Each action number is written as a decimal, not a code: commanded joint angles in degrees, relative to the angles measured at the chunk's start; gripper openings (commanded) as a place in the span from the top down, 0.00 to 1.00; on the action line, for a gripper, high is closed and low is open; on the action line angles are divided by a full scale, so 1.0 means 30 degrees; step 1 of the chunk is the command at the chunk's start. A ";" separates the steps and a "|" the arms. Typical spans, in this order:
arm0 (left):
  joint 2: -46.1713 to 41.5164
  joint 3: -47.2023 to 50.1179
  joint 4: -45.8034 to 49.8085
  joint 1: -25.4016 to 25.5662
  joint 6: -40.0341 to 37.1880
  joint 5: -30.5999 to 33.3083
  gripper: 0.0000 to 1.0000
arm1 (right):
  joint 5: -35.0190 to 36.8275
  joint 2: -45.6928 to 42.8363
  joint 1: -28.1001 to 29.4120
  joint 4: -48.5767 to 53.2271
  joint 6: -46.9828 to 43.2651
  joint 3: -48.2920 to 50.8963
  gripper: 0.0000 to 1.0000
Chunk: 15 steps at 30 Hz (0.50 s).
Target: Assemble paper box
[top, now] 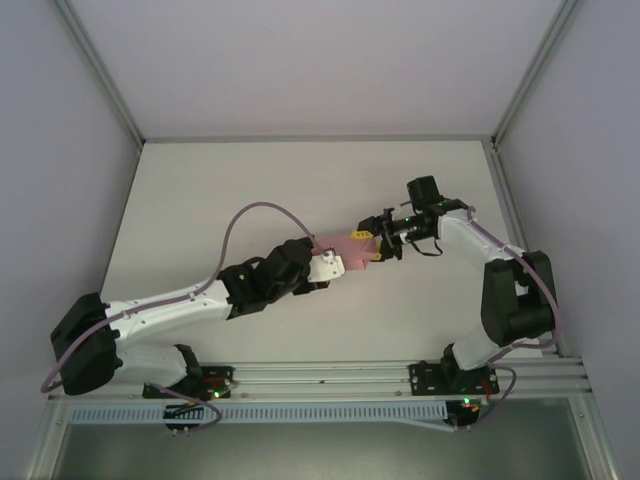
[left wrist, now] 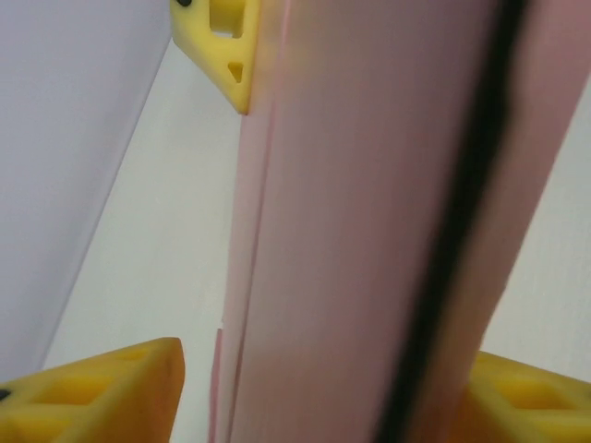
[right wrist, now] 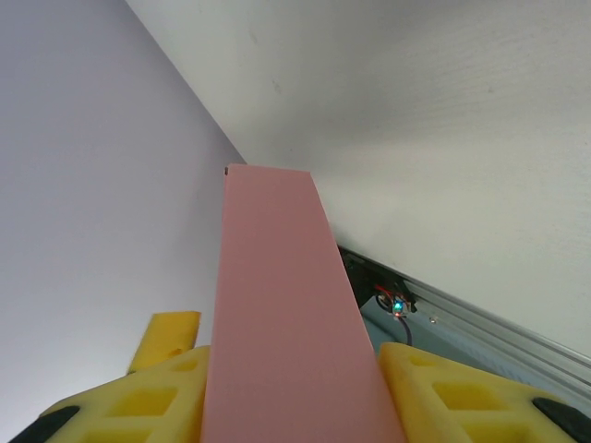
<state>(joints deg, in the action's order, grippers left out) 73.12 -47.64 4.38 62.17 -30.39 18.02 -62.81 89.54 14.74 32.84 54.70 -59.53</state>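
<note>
The pink paper box (top: 348,246) is held up over the middle of the table between both arms. My right gripper (top: 368,247) is shut on its right end; in the right wrist view the box (right wrist: 277,305) runs away from the camera with the yellow fingers (right wrist: 462,388) pressed on both sides, gripper (right wrist: 291,369). My left gripper (top: 340,260) straddles the left end. In the left wrist view the box (left wrist: 369,231) stands between the yellow fingers (left wrist: 92,388), with a thin strip of table showing beside the left finger; gripper (left wrist: 323,369).
White table (top: 250,190) with grey walls on three sides. An aluminium rail (top: 330,375) with cable tray runs along the near edge by the arm bases. The right gripper's yellow fingertip (left wrist: 222,37) shows at the box's far end in the left wrist view.
</note>
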 commanded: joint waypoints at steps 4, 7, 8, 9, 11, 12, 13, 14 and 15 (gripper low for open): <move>-0.0599 -0.0298 -0.0397 -0.0089 -0.0175 0.0893 0.46 | 0.0193 -0.1281 -0.0073 -0.0340 -0.0341 0.0133 0.18; -0.0211 -0.0710 0.0807 -0.0157 0.0146 0.0373 0.49 | 0.2798 -0.2198 -0.0912 0.0011 -0.1769 -0.0266 0.00; -0.0039 -0.0894 0.1590 -0.0270 0.0246 -0.0273 0.49 | 0.4188 -0.2720 -0.1324 0.0272 -0.2344 -0.0452 0.00; 0.0162 -0.1084 0.2215 -0.0415 0.0398 -0.0651 0.50 | 0.5588 -0.3296 -0.1796 0.0459 -0.3020 -0.0713 0.00; 0.0768 -0.1631 0.3717 -0.0737 0.0842 -0.1672 0.55 | 0.9507 -0.4844 -0.2391 0.0734 -0.4666 -0.1282 0.00; 0.1179 -0.1984 0.4700 -0.0951 0.0871 -0.2607 0.55 | 1.1744 -0.5807 -0.2409 0.0428 -0.6067 -0.1404 0.00; 0.1559 -0.2267 0.5347 -0.1155 0.0794 -0.3305 0.55 | 1.3192 -0.6750 -0.2389 -0.0240 -0.7196 -0.1189 0.00; 0.1950 -0.2505 0.6086 -0.1493 0.0573 -0.4349 0.55 | 1.3471 -0.7739 -0.2446 -0.1727 -0.8099 -0.0537 0.00; 0.2460 -0.2784 0.7058 -0.1918 0.0149 -0.5799 0.54 | 1.3242 -0.8762 -0.2510 -0.3357 -0.8711 0.0478 0.00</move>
<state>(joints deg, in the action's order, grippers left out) 77.60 -53.36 15.81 58.65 -29.30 10.61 -34.98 70.65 7.16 31.05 39.57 -60.38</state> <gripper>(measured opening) 0.456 0.998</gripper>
